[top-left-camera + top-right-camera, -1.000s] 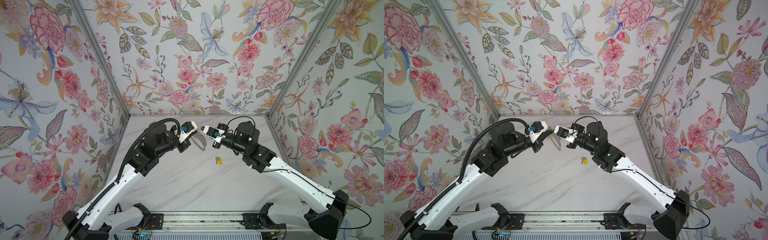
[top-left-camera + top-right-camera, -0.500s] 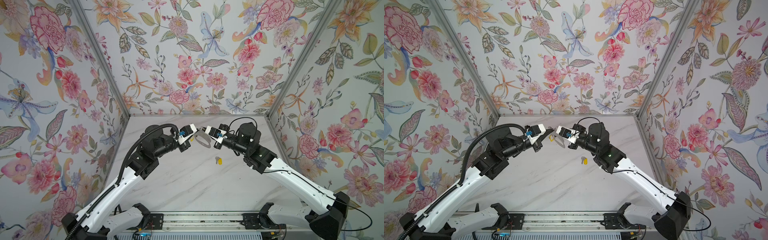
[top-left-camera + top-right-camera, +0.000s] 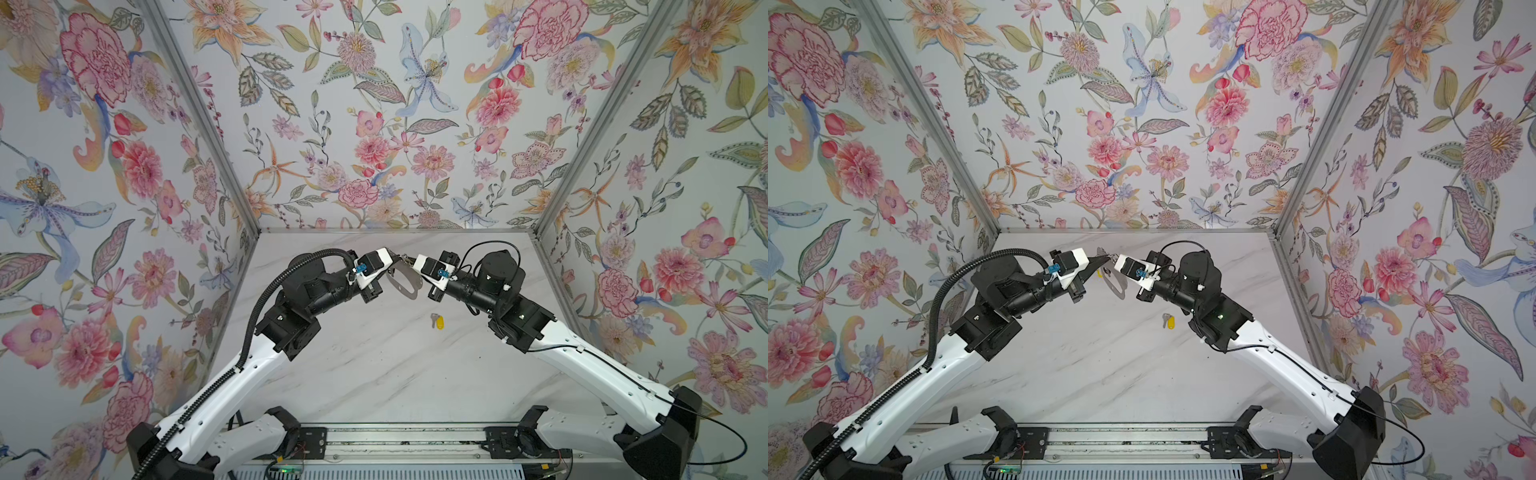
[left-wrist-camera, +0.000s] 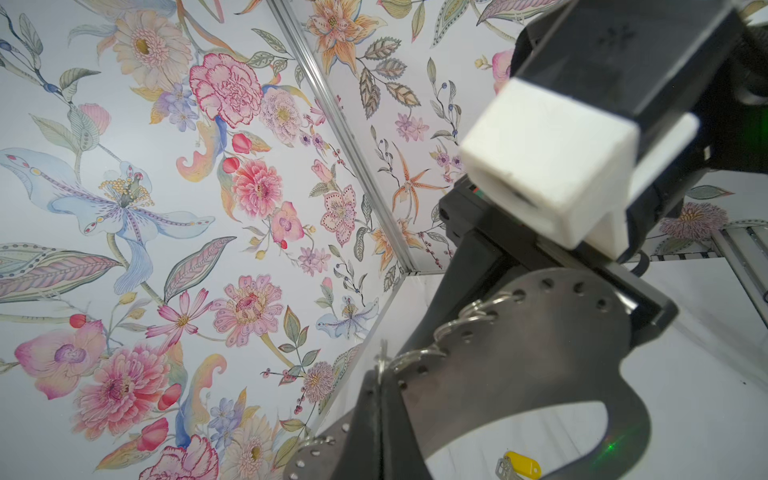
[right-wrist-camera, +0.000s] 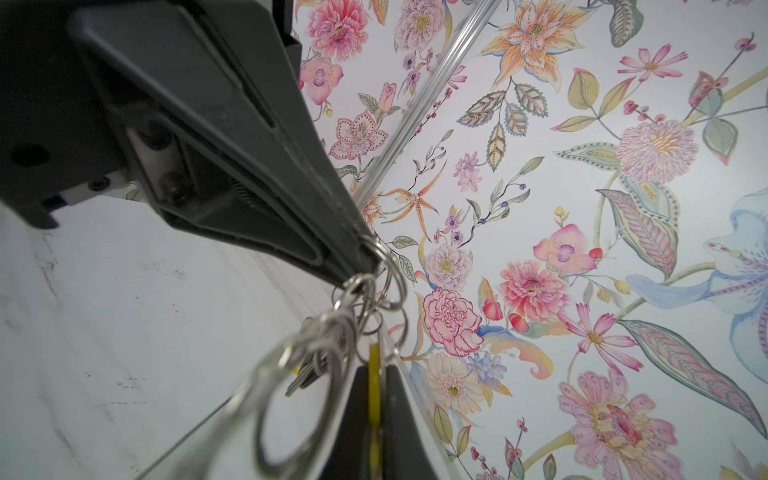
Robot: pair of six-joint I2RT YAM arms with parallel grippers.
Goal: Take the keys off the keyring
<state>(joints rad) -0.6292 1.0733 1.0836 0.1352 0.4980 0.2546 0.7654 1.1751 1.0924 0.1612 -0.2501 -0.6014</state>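
Note:
Above the back of the table my two grippers meet tip to tip. The keyring (image 3: pixel 402 279), a flat grey plate with holes along its edge (image 4: pixel 519 353), hangs between them. My left gripper (image 4: pixel 380 376) (image 3: pixel 400 258) is shut on a small split ring at the plate's edge. The right gripper (image 5: pixel 375 365) (image 3: pixel 410 261) is shut on the yellow tag (image 5: pixel 374 357) of one of the keys. A chain of split rings (image 5: pixel 365 299) joins the two grips. More keys (image 5: pixel 307 374) dangle from the rings, blurred. One loose key with a yellow tag (image 3: pixel 437 321) lies on the table.
The marble table (image 3: pixel 374 374) is boxed in by floral walls on three sides, with a metal rail (image 3: pixel 395 432) along the front edge. The loose key lies near the middle of the table.
The left arm has shifted slightly and its wrist has turned, and the hanging keyring has tilted a little. Both grippers stay shut and the loose key has not moved.

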